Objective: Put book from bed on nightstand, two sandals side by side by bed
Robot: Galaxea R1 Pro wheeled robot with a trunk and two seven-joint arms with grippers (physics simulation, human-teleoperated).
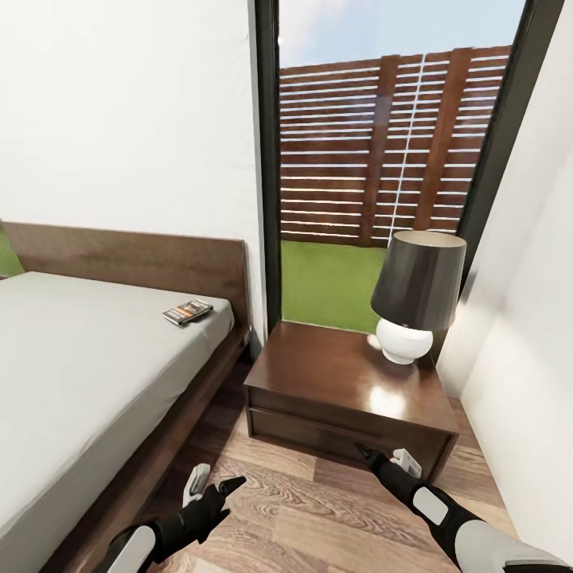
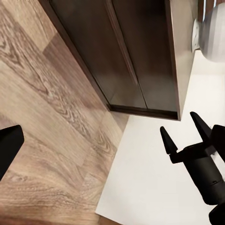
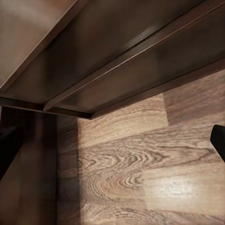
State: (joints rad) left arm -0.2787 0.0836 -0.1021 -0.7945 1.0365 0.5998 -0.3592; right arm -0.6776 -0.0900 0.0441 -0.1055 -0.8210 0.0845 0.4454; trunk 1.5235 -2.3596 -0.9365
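The book (image 1: 188, 312), a small dark paperback, lies flat on the light-grey mattress near the head of the bed (image 1: 87, 374). Right of the bed stands a dark-brown nightstand (image 1: 350, 390) with drawers, whose front also shows close up in the wrist views (image 2: 136, 56) (image 3: 117, 56). My left gripper (image 1: 213, 483) hangs open and empty low over the floor between bed and nightstand. Just before the nightstand's lower front, my right gripper (image 1: 384, 456) (image 2: 183, 131) is open too, its fingers spread. The sandals are out of view.
A lamp (image 1: 414, 302) with a dark shade and white round base takes up the nightstand's back right. A white wall (image 1: 525, 334) closes the right side. Behind is a tall black-framed window (image 1: 374, 159). Wood-plank floor (image 1: 302, 509) lies between bed and nightstand.
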